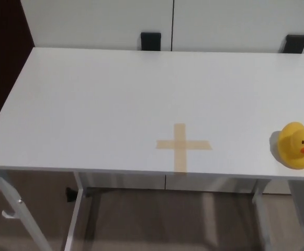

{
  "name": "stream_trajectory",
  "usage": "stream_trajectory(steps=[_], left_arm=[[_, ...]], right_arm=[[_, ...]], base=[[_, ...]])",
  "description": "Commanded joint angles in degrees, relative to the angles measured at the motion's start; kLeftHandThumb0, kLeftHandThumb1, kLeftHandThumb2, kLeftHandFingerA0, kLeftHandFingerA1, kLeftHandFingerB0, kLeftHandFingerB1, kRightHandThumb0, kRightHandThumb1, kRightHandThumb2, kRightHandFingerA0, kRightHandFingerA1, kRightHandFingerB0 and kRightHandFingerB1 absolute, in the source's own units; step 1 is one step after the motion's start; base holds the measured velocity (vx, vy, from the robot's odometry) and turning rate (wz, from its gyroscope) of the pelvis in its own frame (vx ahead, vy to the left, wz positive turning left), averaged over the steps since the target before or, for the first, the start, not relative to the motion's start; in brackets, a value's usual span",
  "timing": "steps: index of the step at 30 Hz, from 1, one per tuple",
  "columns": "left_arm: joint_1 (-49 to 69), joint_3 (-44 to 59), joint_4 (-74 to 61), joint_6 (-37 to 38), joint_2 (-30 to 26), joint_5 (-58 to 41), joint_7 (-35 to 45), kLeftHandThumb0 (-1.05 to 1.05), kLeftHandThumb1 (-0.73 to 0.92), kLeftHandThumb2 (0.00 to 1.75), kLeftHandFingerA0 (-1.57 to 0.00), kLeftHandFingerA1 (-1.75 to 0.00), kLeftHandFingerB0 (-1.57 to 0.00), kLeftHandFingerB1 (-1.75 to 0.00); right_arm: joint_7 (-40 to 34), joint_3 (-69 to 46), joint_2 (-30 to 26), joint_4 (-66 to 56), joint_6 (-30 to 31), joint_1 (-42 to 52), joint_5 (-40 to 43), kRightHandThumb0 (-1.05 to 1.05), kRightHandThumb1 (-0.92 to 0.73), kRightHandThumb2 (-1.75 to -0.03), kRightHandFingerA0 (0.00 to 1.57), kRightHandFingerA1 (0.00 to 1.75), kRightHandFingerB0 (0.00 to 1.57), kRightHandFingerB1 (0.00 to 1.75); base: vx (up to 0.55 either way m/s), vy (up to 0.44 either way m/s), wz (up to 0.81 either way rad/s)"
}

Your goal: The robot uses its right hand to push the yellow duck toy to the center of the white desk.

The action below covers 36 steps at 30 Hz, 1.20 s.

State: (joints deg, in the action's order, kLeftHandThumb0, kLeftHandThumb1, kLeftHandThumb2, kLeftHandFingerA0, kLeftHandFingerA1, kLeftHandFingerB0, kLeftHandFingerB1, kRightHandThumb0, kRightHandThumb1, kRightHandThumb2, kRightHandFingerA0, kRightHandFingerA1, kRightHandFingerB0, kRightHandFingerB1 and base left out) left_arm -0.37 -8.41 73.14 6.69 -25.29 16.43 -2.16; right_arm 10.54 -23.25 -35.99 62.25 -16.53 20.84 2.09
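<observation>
Yellow duck toy [297, 146] sits near the white desk [89, 104] right edge; neither hand shows in view

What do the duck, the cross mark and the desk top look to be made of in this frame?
The yellow duck toy looks like soft rubber or vinyl: smooth, rounded, evenly coloured, with a slight sheen. The cross mark looks like tan paper masking tape, flat, matte, in two overlapping strips. The white desk top looks like matte laminate board, though its core cannot be told; its legs look like light-painted metal.

lab/test rm | white desk [89, 104] w/ tape cross [183, 146] | white cabinet doors
</observation>
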Motion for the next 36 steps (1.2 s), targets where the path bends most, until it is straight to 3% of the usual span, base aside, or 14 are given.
stream_trajectory(steps=[1, 7, 9, 10, 12, 23, 24, 26, 27, 28, 31, 32, 35, 36], left_arm=[[-0.29, -0.20, 1.63, 2.43, -1.18, 0.98, -1.16, -0.21, 0.67, 0.58, -0.80, -0.77, -0.81, -0.58], [0.58, 0.31, 1.88, 2.09, -0.84, 0.53, -1.49, -0.21, 0.67, 0.59, -0.79, -0.75, -0.79, -0.56], [0.67, 0.04, 1.90, 1.98, -0.90, 0.82, -1.42, -0.20, 0.69, 0.60, -0.80, -0.76, -0.79, -0.56], [0.76, 0.12, 1.96, 1.91, -0.83, 0.75, -1.24, -0.21, 0.68, 0.59, -0.81, -0.76, -0.81, -0.57], [0.66, 0.31, 1.89, 1.88, -0.77, 0.54, -1.08, -0.19, 0.67, 0.59, -0.80, -0.75, -0.80, -0.56], [0.01, 0.31, 1.99, 1.53, -0.87, 0.95, -1.03, -0.20, 0.67, 0.62, -0.83, -0.76, -0.80, -0.57], [-0.02, 0.49, 1.97, 1.63, -0.74, 0.73, -1.02, -0.19, 0.69, 0.63, -0.83, -0.73, -0.78, -0.56], [-0.02, 0.48, 2.01, 1.71, -0.73, 0.76, -1.15, -0.19, 0.69, 0.63, -0.83, -0.73, -0.78, -0.56], [0.01, 0.45, 1.93, 1.66, -0.61, 0.76, -1.23, -0.19, 0.69, 0.63, -0.84, -0.76, -0.77, -0.55], [-0.04, 0.46, 1.89, 1.38, -0.40, 0.71, -1.31, -0.19, 0.69, 0.61, -0.84, -0.75, -0.78, -0.54], [-0.19, 0.62, 1.87, 1.14, -0.24, 0.54, -1.26, -0.19, 0.69, 0.62, -0.84, -0.73, -0.77, -0.55], [-0.19, 0.47, 1.90, 1.19, -0.25, 0.71, -1.37, -0.18, 0.68, 0.62, -0.84, -0.74, -0.80, -0.56], [-0.06, 0.17, 1.97, 1.30, -0.41, 1.04, -1.52, -0.18, 0.68, 0.62, -0.84, -0.74, -0.80, -0.56], [-0.03, 0.11, 1.95, 1.37, -0.46, 1.08, -1.51, -0.20, 0.68, 0.61, -0.83, -0.74, -0.79, -0.55]], right_arm=[[5.64, -3.92, -1.72, 1.45, -4.92, -0.54, 5.44, -0.32, -0.49, -0.72, 0.70, 0.75, 0.40, 0.68], [7.54, -11.56, -3.45, -2.83, -5.36, -3.07, 10.63, -0.76, -0.70, -0.61, 0.42, 0.90, 0.23, 0.74], [9.94, -12.87, -5.66, -4.04, -4.64, -8.88, 12.23, -0.94, -0.63, -1.08, 0.28, 0.85, 0.10, 0.68], [10.33, -13.76, -5.96, -4.84, -4.19, -10.72, 13.13, -0.94, -0.80, -0.64, 0.11, 1.05, 0.11, 0.87], [7.75, -13.80, -6.71, -14.25, 1.40, -14.74, 13.75, -0.93, -0.89, -0.66, 0.01, 0.86, 0.12, 0.63], [5.50, -7.11, -4.01, -29.26, 9.38, -27.89, 11.01, -0.91, -0.90, -0.68, 0.14, 0.38, 0.22, 0.28], [4.93, -4.67, -2.49, -30.33, 11.63, -30.25, 10.35, -0.37, -0.45, -1.07, 0.01, 0.52, 0.00, 0.47], [4.35, -3.21, -1.41, -31.40, 13.78, -31.59, 10.36, -0.37, -0.45, -1.07, 0.01, 0.52, 0.00, 0.47], [4.26, -2.51, -0.60, -31.83, 13.18, -32.30, 10.26, -0.80, -0.92, -0.70, 0.10, 0.28, 0.18, 0.28], [3.66, -0.52, 1.61, -32.01, 11.81, -34.41, 9.53, -0.73, -0.73, -1.13, 0.02, 0.36, 0.06, 0.36], [2.78, 2.41, 4.06, -31.36, 10.75, -37.47, 8.11, -0.75, -0.92, -0.75, 0.09, 0.27, 0.10, 0.25], [2.44, 3.43, 5.00, -31.46, 10.70, -38.30, 7.62, -0.80, -0.77, -1.15, 0.02, 0.40, 0.05, 0.36], [1.70, 4.85, 6.45, -31.79, 10.65, -39.07, 6.99, -0.80, -0.77, -1.15, 0.02, 0.40, 0.05, 0.36], [1.77, 5.44, 6.82, -31.84, 10.64, -39.32, 6.74, -0.79, -0.92, -0.74, 0.10, 0.32, 0.09, 0.26]], base=[[0.00, 0.000, 0.00], [0.00, 0.000, 0.00], [0.00, 0.000, 0.00], [0.01, 0.001, -0.07], [0.00, 0.000, 0.00], [0.01, -0.001, 0.02], [0.00, 0.000, 0.00], [0.00, 0.000, 0.00], [0.00, 0.000, 0.00], [0.00, 0.000, 0.00], [0.00, 0.000, 0.00], [0.00, 0.000, 0.00], [0.00, 0.000, 0.00], [0.00, 0.000, 0.00]])
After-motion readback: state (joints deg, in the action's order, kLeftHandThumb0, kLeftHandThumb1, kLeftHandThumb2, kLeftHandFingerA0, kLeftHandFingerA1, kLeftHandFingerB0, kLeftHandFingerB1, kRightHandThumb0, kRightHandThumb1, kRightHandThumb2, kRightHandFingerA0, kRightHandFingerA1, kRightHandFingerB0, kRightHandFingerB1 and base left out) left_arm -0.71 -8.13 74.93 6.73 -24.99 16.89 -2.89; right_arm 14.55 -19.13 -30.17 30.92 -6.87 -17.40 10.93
